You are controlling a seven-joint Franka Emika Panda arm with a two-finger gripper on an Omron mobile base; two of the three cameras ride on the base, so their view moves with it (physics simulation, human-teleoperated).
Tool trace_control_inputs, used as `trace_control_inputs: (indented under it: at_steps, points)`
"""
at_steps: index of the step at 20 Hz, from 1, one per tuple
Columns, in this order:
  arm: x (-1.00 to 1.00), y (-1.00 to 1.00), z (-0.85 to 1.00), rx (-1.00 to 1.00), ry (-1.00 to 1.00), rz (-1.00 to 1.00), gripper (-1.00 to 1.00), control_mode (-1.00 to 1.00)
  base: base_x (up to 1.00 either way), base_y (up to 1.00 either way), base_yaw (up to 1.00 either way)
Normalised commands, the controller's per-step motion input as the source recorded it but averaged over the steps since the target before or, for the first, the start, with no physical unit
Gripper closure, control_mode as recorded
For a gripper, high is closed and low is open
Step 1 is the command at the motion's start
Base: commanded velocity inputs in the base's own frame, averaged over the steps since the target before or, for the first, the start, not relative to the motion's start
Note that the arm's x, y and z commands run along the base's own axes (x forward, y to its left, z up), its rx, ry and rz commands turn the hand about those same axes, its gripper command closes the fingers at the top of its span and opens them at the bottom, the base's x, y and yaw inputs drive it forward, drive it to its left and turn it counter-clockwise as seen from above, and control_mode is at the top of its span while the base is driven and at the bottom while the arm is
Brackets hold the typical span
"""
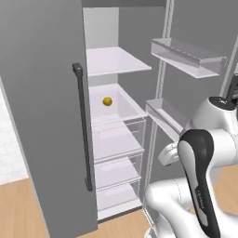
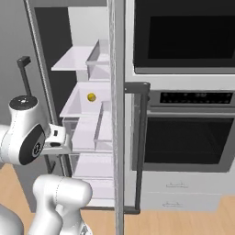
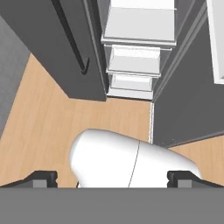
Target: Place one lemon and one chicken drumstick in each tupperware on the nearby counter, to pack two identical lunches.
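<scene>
In the left base view a lemon point(image 1: 107, 101) lay alone on a white glassy shelf point(image 1: 122, 111) about halfway up the open fridge, toward the far left of that shelf and well apart from the arm point(image 1: 200, 167), which was folded low at the near right. The closed fridge door point(image 1: 42, 116) with its dark handle point(image 1: 82, 125) stood to the left. No tupperware, drumstick or desk could be made out here.

In the right base view the same lemon point(image 2: 91, 97) sat on the shelf point(image 2: 78, 108) inside the fridge, far beyond the arm point(image 2: 27, 137) at the near left. A wall oven point(image 2: 183, 133) stood to the right; its control strip carried small pale markings, too small to read. No brand or label was legible anywhere.

In the hand view the gripper point(image 3: 112, 178) pointed down at the wooden floor point(image 3: 43, 122) in front of the fridge drawers point(image 3: 133, 61), and its finger tips point(image 3: 43, 177) stood far apart at the two sides of the picture: the jaws were wide and held nothing.

As a judgement, the lemon would be light, firm and fairly tough, but round with a smooth rind, so it might roll on the slick shelf or squirt out of a skewed pinch. Closing across its middle, along the short axis, looked the safest hold
</scene>
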Motion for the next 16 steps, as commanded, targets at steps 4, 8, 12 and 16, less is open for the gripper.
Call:
trace_control_inputs:
  at_steps: [4, 8, 12, 16]
  points:
    - [0.0, 0.0, 0.0, 0.0, 0.0, 0.0, -1.0, 1.0, 0.4, 0.46, -0.13]
    - [0.0, 0.0, 0.0, 0.0, 0.0, 0.0, -1.0, 1.0, -0.11, 0.1, -0.2]
    - [0.0, 0.0, 0.0, 0.0, 0.0, 0.0, -1.0, 1.0, -0.67, -0.01, -0.14]
    - [0.0, 0.0, 0.0, 0.0, 0.0, 0.0, -1.0, 1.0, -1.0, 0.12, -0.03]
